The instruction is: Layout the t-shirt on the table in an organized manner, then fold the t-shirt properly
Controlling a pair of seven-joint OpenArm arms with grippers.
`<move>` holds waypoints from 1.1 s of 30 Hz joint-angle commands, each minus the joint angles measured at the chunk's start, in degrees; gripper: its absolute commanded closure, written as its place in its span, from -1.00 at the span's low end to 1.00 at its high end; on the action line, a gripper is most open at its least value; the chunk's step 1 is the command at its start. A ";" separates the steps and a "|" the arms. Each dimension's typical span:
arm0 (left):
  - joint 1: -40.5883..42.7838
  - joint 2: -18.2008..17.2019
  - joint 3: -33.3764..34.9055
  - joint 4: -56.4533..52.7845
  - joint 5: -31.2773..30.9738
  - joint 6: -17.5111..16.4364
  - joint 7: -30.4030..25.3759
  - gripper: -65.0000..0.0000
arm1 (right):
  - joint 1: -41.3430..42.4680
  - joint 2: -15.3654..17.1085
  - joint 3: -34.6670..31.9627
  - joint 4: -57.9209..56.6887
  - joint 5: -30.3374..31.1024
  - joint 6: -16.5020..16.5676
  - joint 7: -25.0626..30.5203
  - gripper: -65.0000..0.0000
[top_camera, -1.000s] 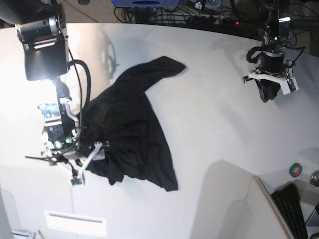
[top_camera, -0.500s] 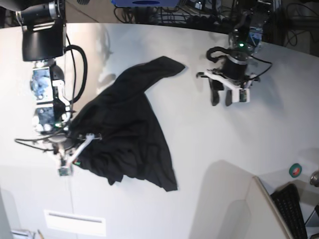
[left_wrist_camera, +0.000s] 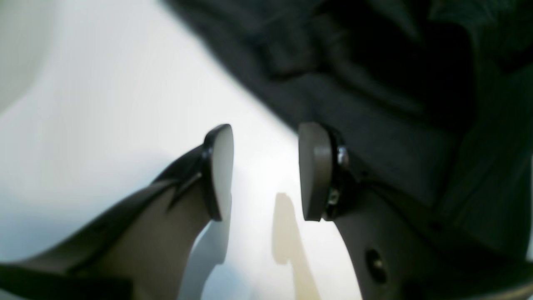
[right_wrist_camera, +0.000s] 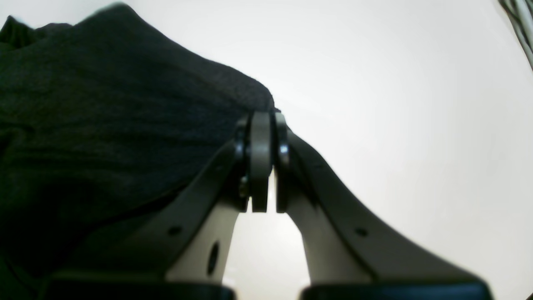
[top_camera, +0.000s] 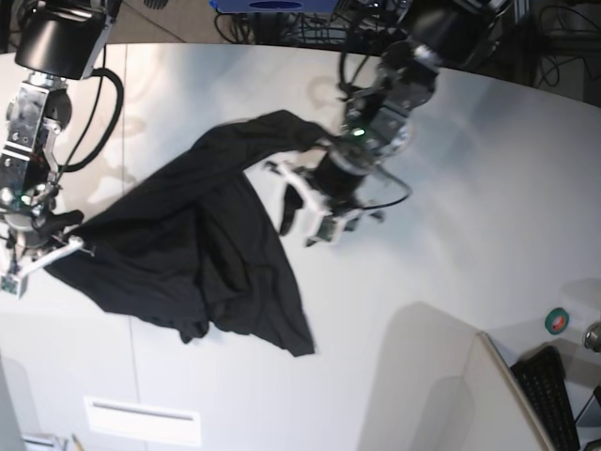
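T-shirt (top_camera: 197, 244) now pulled out long across the tabletop (top_camera: 451, 235), one end pinched in the right hand (top_camera: 42, 256), the other bunched just beside the left hand (top_camera: 300, 221). Right hand (right_wrist_camera: 262, 125) clenched tight, fingers pressed together, black cloth running up to their tips and spreading off to one side of them; judged a grip on an edge of the garment, though the pinch itself is hidden by the fingers. Left hand (left_wrist_camera: 264, 166) partly spread and holding nothing: only bare tabletop between the fingers, dark folds lying just past the outer one. Compared with a second ago: right hand gone from spread wide to shut, and drawn back with the cloth trailing after it, so the crumpled heap has opened into a broader, flatter sheet. Left hand brought in from well away at the far side of the tabletop to right beside the upper end of the garment. Means the spreading-out step is under way but unfinished: wrinkles and an overlapped flap left near the lower edge, no fold begun. Probably a second grasp by the left hand wanted next, to stretch the cloth between both.
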 commanded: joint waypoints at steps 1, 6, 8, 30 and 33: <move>-2.57 1.21 1.42 -2.06 0.04 -0.20 -1.05 0.21 | 0.88 0.10 0.38 1.47 -0.21 -0.20 1.48 1.00; -6.53 4.55 8.46 -9.35 -0.05 -0.20 -1.05 0.23 | 0.44 0.01 0.46 2.79 -0.21 -0.20 1.39 1.00; -4.86 4.55 9.77 -8.12 -0.05 -0.20 -1.05 0.23 | 0.44 0.01 1.78 2.35 -0.29 -0.56 1.22 1.00; 27.41 -6.97 -32.95 17.19 -0.58 -0.38 -1.40 0.24 | -6.25 1.15 -31.45 2.70 -4.51 -2.67 0.34 -0.31; 28.73 -6.97 -33.92 17.11 -0.58 -0.38 -1.49 0.24 | -2.20 1.07 -34.70 -3.98 -5.31 -8.03 0.51 -0.31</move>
